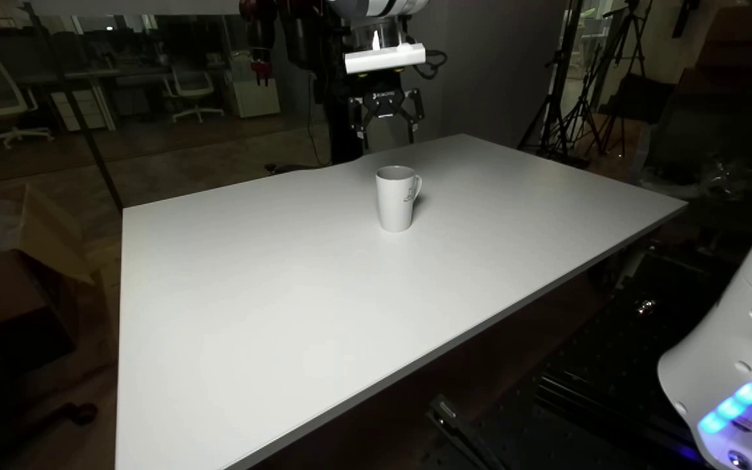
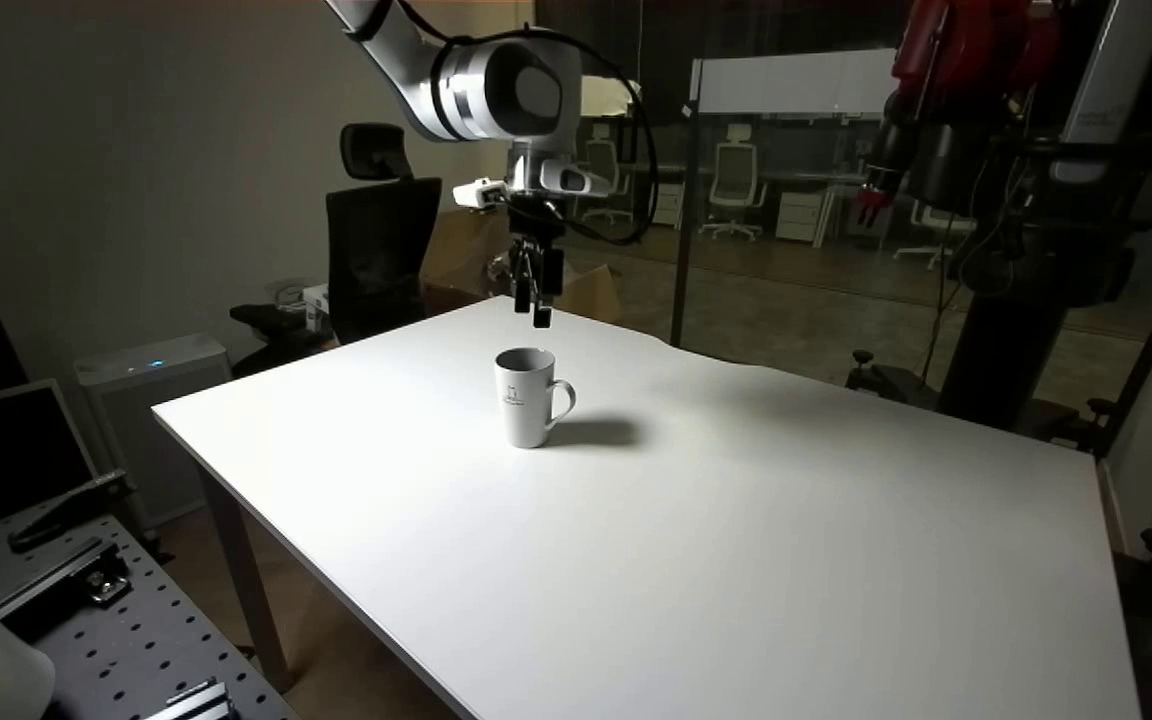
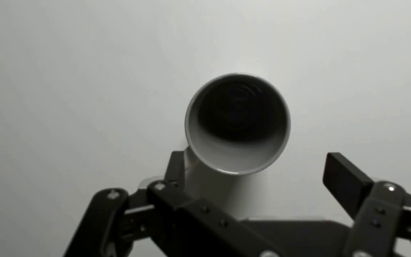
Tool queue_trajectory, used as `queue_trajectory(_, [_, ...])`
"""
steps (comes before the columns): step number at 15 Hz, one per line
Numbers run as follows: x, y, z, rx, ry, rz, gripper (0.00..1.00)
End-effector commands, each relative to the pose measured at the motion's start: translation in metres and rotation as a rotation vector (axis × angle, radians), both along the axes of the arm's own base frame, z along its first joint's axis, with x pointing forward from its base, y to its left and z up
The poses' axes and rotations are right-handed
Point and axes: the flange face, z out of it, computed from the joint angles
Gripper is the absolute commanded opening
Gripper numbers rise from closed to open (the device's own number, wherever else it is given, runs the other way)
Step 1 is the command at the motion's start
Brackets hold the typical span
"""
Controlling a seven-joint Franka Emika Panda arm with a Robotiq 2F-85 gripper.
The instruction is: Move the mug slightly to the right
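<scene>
The white mug (image 1: 394, 205) stands upright on the white table (image 1: 252, 300), and it shows in both exterior views (image 2: 526, 410). It has a small dark print and a side handle. In the wrist view I look down into the mug's open mouth (image 3: 237, 153). My gripper (image 1: 388, 138) is open and empty, pointing down above the table, higher than the mug's rim and apart from it in an exterior view (image 2: 532, 308). In the wrist view the mug lies above the gap between the fingers (image 3: 255, 164), nearer the left finger, which partly hides the handle.
A robot base (image 1: 735, 352) with blue lights stands beside the table's edge. A black perforated bench (image 2: 136, 630) holds clamps. A dark robot with red parts (image 2: 976, 50) stands behind the table. A black office chair (image 2: 381, 250) is past the far corner.
</scene>
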Motion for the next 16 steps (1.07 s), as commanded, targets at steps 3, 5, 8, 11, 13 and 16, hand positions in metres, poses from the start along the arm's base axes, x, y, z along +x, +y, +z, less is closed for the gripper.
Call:
queue_trajectory(3, [0.011, 0.015, -0.014, -0.003, -0.001, 0.058, 1.00])
queue_trajectory(5, [0.013, 0.023, -0.022, -0.001, 0.007, 0.085, 1.00])
queue_trajectory(8, [0.014, 0.031, -0.033, 0.001, 0.018, 0.109, 1.00])
queue_trajectory(11, [0.017, 0.036, -0.043, 0.003, 0.032, 0.128, 1.00])
queue_trajectory(13, [0.020, 0.037, -0.049, 0.008, 0.040, 0.144, 1.00])
queue_trajectory(16, [0.024, 0.038, -0.060, 0.013, 0.053, 0.163, 1.00])
